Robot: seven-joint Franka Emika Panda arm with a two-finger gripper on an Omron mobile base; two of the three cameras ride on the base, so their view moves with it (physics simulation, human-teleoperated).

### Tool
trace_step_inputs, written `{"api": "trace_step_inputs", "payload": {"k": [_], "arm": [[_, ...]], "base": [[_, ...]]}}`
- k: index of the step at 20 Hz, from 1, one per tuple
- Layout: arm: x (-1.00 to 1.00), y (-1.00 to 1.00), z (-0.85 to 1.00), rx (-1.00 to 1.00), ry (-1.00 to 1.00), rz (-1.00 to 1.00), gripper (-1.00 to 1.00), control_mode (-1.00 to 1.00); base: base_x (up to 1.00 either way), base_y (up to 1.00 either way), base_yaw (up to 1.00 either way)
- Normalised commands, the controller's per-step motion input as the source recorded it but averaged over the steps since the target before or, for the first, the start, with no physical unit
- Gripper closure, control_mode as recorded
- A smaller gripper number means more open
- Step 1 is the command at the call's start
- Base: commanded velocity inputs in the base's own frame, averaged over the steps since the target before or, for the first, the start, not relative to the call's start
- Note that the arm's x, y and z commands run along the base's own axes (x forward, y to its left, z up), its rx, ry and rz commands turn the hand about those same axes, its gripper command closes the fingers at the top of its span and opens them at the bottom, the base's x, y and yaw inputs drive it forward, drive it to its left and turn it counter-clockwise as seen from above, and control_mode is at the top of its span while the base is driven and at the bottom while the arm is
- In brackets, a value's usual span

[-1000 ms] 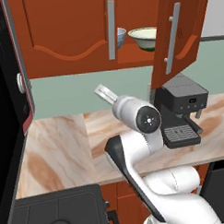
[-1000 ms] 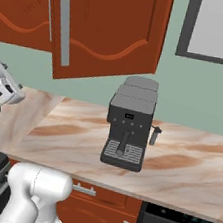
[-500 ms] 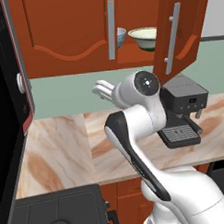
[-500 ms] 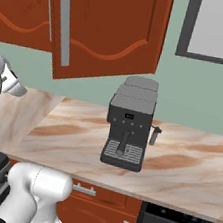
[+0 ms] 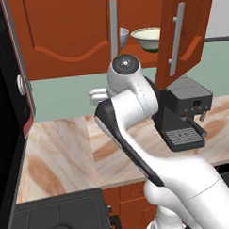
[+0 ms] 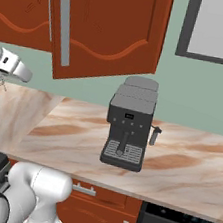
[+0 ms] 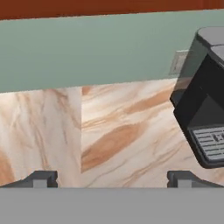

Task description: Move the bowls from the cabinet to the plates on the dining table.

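Red-brown cabinet [image 5: 70, 38], door open: cream bowl [image 5: 148, 38] and grey-blue bowl [image 5: 124, 38] on shelf. Tool [image 7: 113, 178] wide, empty, above bench [image 5: 57, 156]. Step: approach. Next: raise toward shelf.

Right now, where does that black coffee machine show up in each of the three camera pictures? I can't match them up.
Left base view: the coffee machine stands at the right on the marble counter, partly behind the white arm.
Right base view: it stands near the middle of the picture, on the counter.
Hand view: it is at the right edge, cut off by the frame.
Shared landmark: the pale green wall directly behind the machine.
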Motion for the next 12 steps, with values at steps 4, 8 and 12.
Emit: {"api": "trace_step_inputs", "payload": {"k": [4,8,12], "arm": [[0.04,-0.26,0.0,-0.31,0.05,0.21,-1.0,-1.0],[0.28,-0.41,0.0,-0.26,0.04,0.19,-1.0,-1.0],[0.32,-0.47,0.0,-0.29,0.04,0.14,-1.0,-1.0]], "base": [[0.0,0.0,0.0],[0.0,0.0,0.0],[0.0,0.0,0.0]]}}
